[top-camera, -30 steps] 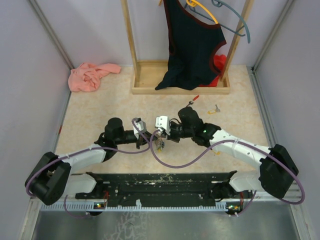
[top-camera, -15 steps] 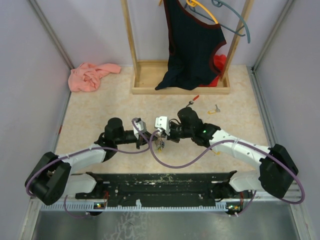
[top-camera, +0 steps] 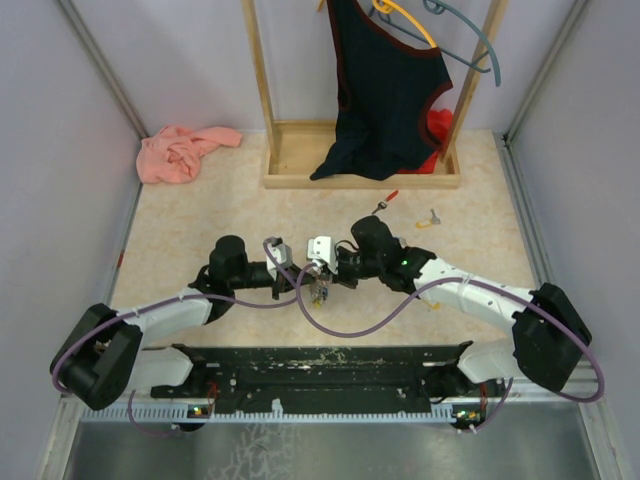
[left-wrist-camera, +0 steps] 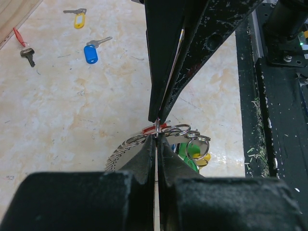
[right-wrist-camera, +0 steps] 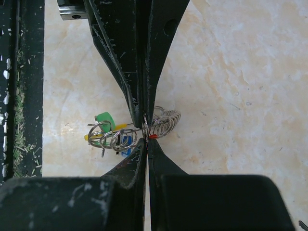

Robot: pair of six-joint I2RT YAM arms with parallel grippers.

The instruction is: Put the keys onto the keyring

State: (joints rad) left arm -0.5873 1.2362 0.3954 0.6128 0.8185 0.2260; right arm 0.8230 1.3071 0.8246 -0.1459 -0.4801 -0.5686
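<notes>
Both grippers meet tip to tip above the middle of the table. My left gripper (top-camera: 310, 275) (left-wrist-camera: 156, 138) and my right gripper (top-camera: 326, 272) (right-wrist-camera: 147, 139) are each shut on the keyring (top-camera: 320, 292), a row of silver rings (left-wrist-camera: 139, 140) (right-wrist-camera: 161, 124) held well above the table. Green (right-wrist-camera: 103, 120), yellow and blue tags hang from it. Loose on the table lie a blue-headed key (left-wrist-camera: 91, 52), a yellow-headed key (left-wrist-camera: 77, 19) (top-camera: 430, 216) and a red-tagged key (left-wrist-camera: 24, 45) (top-camera: 386, 202). In the top view the blue key is hidden.
A wooden rack (top-camera: 300, 165) with a dark garment (top-camera: 385, 95) stands at the back. A pink cloth (top-camera: 180, 152) lies at the back left. A black rail (top-camera: 320, 365) (left-wrist-camera: 284, 120) runs along the near edge.
The right arm has shifted slightly to the left, pressing closer to the left gripper. The keyring stays held between both grippers.
</notes>
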